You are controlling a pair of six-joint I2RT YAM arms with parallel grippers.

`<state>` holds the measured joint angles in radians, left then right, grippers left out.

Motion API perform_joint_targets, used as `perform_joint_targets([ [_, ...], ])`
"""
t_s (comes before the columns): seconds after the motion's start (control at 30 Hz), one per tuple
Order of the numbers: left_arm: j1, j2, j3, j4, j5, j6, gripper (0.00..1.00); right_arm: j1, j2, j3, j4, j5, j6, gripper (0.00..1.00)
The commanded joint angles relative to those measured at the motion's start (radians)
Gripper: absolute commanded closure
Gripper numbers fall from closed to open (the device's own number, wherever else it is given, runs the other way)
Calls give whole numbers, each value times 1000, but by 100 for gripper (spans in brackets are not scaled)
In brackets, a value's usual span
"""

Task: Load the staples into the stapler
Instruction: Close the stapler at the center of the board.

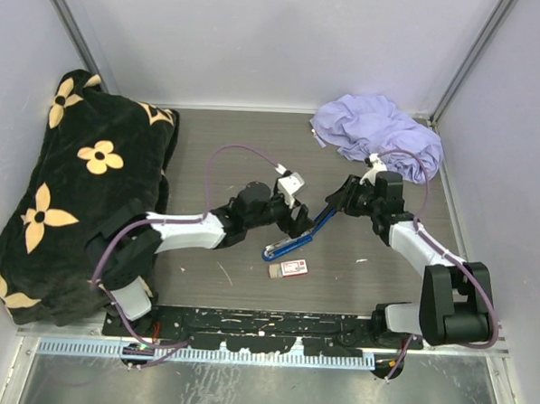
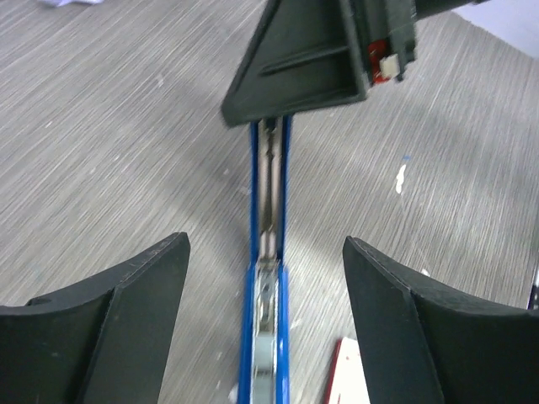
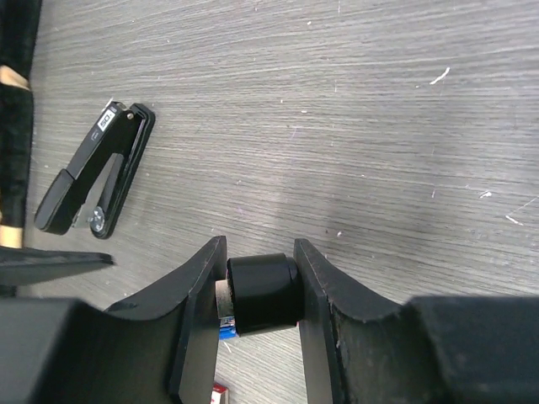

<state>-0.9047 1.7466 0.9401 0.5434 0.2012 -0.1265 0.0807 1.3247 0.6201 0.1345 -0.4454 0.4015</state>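
We count two grippers, two staplers, one staple box, one cloth and one blanket.

The right gripper (image 3: 258,252) has its jaws drawn in to a narrow gap, and both fingers press on a round black part at one end of the blue stapler (image 1: 284,251). In the top view that end is lifted off the table, while the stapler's other end lies low, near the front edge.

The left gripper (image 2: 265,252) has its jaws spread wide and holds nothing. Its two fingers (image 2: 135,295) stand on either side of the stapler's blue channel and touch neither wall. The channel lies open from above, with a metal rail showing along its length. At the top of the left wrist view, one dark finger of the right gripper covers the far end of the channel.

The staple box (image 1: 289,269), white with a red label, lies flat on the table (image 1: 219,145) just beside the low end of the blue stapler, on the near side. No gripper touches it.

The black stapler (image 3: 93,177) lies by itself on the table and shows only in the right wrist view.

A purple cloth (image 1: 378,126) is bunched in the far right corner. A black blanket (image 1: 81,183) with yellow flowers covers the left side.
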Motion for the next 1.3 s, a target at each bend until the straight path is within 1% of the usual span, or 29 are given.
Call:
perform_joint_targets([
  [0.0,49,-144,-105,-120,-8,-6,25,62,-62,71,-82,220,-112,87],
  [0.13,57,-232,-197,-228,6,13,27,141,-73,105,-135,358,-164,87],
  [0.27,57,-299,-298,-246,2,31,26,216,-74,137,-180,488,-192,87],
  [0.37,56,-288,-329,-256,4,39,26,260,-81,149,-192,547,-208,87],
  [0.53,57,-244,-357,-185,-50,43,27,284,-86,152,-194,556,-222,87],
  [0.73,79,-174,-352,-76,55,6,29,293,-103,142,-192,545,-238,87],
  [0.83,80,-154,-343,-58,62,1,30,293,-116,130,-182,544,-251,87],
  [0.93,87,-155,-346,-37,60,6,34,293,-123,126,-180,535,-260,87],
  [1.03,90,-141,-328,-40,82,26,40,298,-125,124,-174,522,-266,87],
  [1.2,90,-105,-292,-42,117,37,43,323,-126,128,-178,545,-279,87],
  [1.27,90,-95,-285,-37,123,39,49,336,-127,130,-188,571,-282,87],
])
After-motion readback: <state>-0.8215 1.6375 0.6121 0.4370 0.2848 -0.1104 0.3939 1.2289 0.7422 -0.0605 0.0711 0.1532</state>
